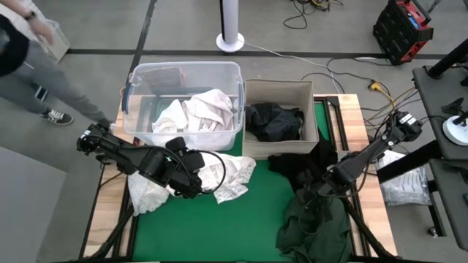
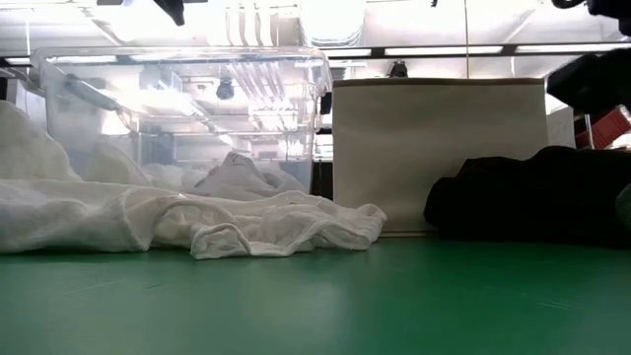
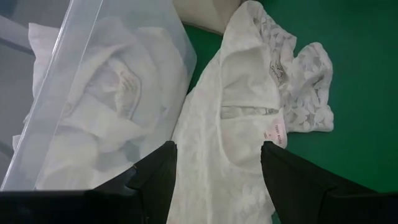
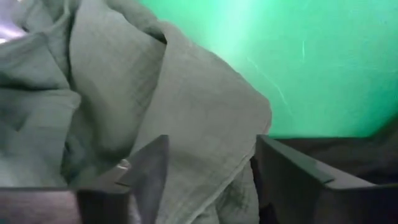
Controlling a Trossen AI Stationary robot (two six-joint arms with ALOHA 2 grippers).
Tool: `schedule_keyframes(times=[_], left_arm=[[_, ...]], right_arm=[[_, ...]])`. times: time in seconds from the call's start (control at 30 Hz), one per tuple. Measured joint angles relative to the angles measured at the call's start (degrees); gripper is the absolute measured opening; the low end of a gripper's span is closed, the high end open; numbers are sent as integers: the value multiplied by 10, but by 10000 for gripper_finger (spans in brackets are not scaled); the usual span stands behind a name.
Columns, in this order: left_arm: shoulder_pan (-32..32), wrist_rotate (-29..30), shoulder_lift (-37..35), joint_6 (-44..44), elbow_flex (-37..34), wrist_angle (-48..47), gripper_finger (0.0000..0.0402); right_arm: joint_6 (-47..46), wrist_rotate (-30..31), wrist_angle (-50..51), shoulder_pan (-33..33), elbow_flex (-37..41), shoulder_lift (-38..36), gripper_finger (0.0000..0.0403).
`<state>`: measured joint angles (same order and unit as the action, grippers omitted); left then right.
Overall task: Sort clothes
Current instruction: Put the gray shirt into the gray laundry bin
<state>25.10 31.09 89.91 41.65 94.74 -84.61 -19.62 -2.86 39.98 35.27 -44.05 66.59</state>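
A white lace garment (image 1: 228,175) lies spread on the green mat (image 1: 256,219), in front of a clear bin (image 1: 131,88) holding white clothes (image 1: 194,113). My left gripper (image 1: 191,186) hangs open above this garment (image 3: 230,124), one finger on each side of it. A black garment (image 1: 307,164) lies on the mat before a beige box (image 1: 252,142) of dark clothes (image 1: 274,120). Nearer the front right lies a dark green garment (image 1: 314,226). My right gripper (image 1: 316,191) is open at its far end, with green cloth (image 4: 199,112) between the fingers. My left gripper touches nothing; the low view shows the white garment (image 2: 197,222) lying free on the mat. My right gripper points down at a fold of the dark green garment (image 4: 205,162), which fills the gap between its open fingers. Whether the fingers touch the cloth I cannot tell.
More white cloth (image 1: 146,196) lies on the mat's left edge under my left arm. A person (image 1: 29,66) stands beyond the table's far left corner. Bare mat (image 1: 241,226) lies at the near middle. A plastic bag (image 1: 406,186) sits off the right edge.
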Motion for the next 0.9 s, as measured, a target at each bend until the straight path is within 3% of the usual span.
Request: schedule_keyframes(times=[0.2,0.4,0.9], left_arm=[[-1,4,0,0,0,4,210],[-1,14,0,0,0,8,210],[-1,14,0,0,0,12,210]], right_arm=[[1,0,-29,0,1,17,295],[1,10,-76,0,1,46,332],[-8,10,-124,0,1,96,328]])
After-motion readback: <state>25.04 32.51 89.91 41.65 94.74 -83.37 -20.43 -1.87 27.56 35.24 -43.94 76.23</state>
